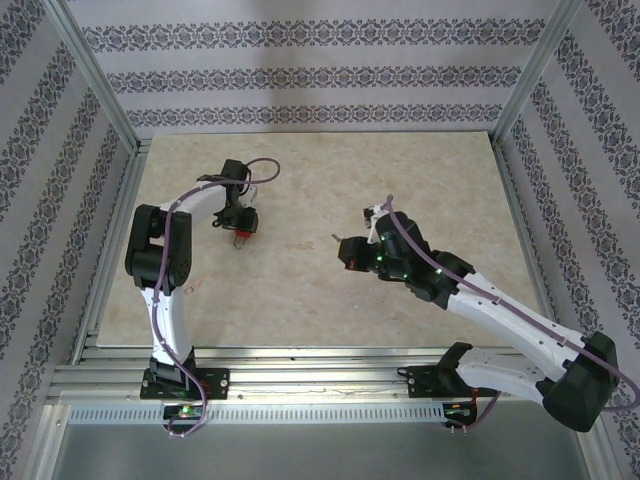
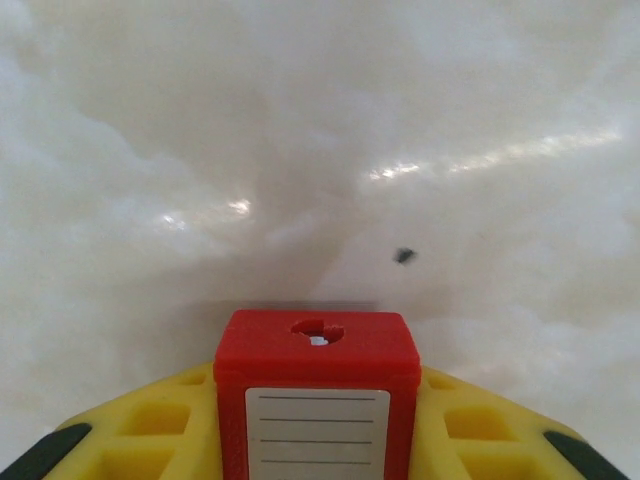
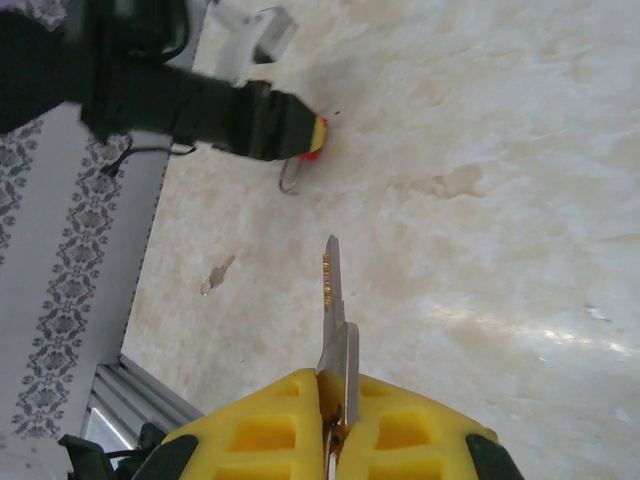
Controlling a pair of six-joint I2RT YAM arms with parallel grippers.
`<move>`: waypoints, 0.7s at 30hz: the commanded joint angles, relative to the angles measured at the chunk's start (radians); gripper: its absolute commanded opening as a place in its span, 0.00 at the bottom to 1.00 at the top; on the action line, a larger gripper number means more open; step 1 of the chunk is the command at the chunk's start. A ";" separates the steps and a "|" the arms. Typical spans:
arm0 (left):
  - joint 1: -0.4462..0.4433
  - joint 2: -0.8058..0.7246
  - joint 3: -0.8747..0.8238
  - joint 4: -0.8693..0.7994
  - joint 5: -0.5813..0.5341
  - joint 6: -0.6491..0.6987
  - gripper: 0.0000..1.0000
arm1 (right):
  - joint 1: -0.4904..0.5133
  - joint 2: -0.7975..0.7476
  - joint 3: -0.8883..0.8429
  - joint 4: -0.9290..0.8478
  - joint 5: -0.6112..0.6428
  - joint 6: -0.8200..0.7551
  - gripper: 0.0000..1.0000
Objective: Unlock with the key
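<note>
Left arm: reaches out from its base and bends right; left hand [image 1: 240, 226] points down at the counter [image 1: 300, 300], left of centre. Its yellow fingers [image 2: 150, 425] meet both sides of the red padlock [image 2: 318, 400], clasping it. Padlock lies with its long axis across the fingers, keyhole [image 2: 318, 331] on the end face turned to the wrist camera's side, white label toward the camera.

Right arm: stretches from the near right corner toward the middle of the counter; right hand [image 3: 335, 410] is clenched on the key [image 3: 333, 290]. The blade sticks straight out past the fingertips, long axis in line with the hand, tip toward the left hand and well apart from the padlock.
</note>
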 commanded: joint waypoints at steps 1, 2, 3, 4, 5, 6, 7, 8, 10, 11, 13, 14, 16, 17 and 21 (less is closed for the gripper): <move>-0.048 -0.194 -0.072 0.124 0.110 0.097 0.15 | -0.109 -0.043 0.038 -0.096 -0.136 -0.049 0.00; -0.071 -0.254 -0.108 0.168 0.134 0.132 0.14 | -0.155 -0.047 0.054 -0.128 -0.193 -0.077 0.00; -0.094 -0.305 -0.141 0.208 0.158 0.172 0.15 | -0.187 -0.045 0.069 -0.152 -0.240 -0.100 0.00; -0.131 -0.364 -0.187 0.260 0.180 0.233 0.15 | -0.220 -0.036 0.085 -0.176 -0.306 -0.134 0.00; -0.171 -0.422 -0.234 0.308 0.204 0.318 0.15 | -0.242 -0.021 0.109 -0.212 -0.359 -0.171 0.00; -0.207 -0.468 -0.272 0.346 0.227 0.386 0.14 | -0.249 -0.007 0.131 -0.249 -0.383 -0.202 0.00; -0.247 -0.513 -0.313 0.386 0.244 0.469 0.15 | -0.246 0.017 0.171 -0.318 -0.403 -0.258 0.00; -0.279 -0.552 -0.343 0.407 0.269 0.552 0.14 | -0.240 0.045 0.207 -0.381 -0.408 -0.303 0.00; -0.322 -0.603 -0.381 0.421 0.304 0.678 0.14 | -0.232 0.076 0.241 -0.448 -0.404 -0.349 0.00; -0.336 -0.626 -0.397 0.423 0.324 0.742 0.13 | -0.229 0.081 0.242 -0.451 -0.410 -0.354 0.00; -0.361 -0.661 -0.427 0.432 0.341 0.840 0.12 | -0.218 0.080 0.230 -0.434 -0.429 -0.348 0.00; -0.374 -0.671 -0.433 0.430 0.334 0.875 0.10 | -0.205 0.082 0.228 -0.430 -0.426 -0.349 0.00; -0.411 -0.684 -0.427 0.389 0.288 0.950 0.07 | -0.163 0.097 0.232 -0.435 -0.399 -0.352 0.00; -0.433 -0.688 -0.425 0.375 0.252 0.986 0.06 | -0.139 0.110 0.236 -0.438 -0.381 -0.352 0.00; -0.490 -0.707 -0.441 0.374 0.193 1.060 0.02 | -0.057 0.151 0.217 -0.377 -0.331 -0.310 0.00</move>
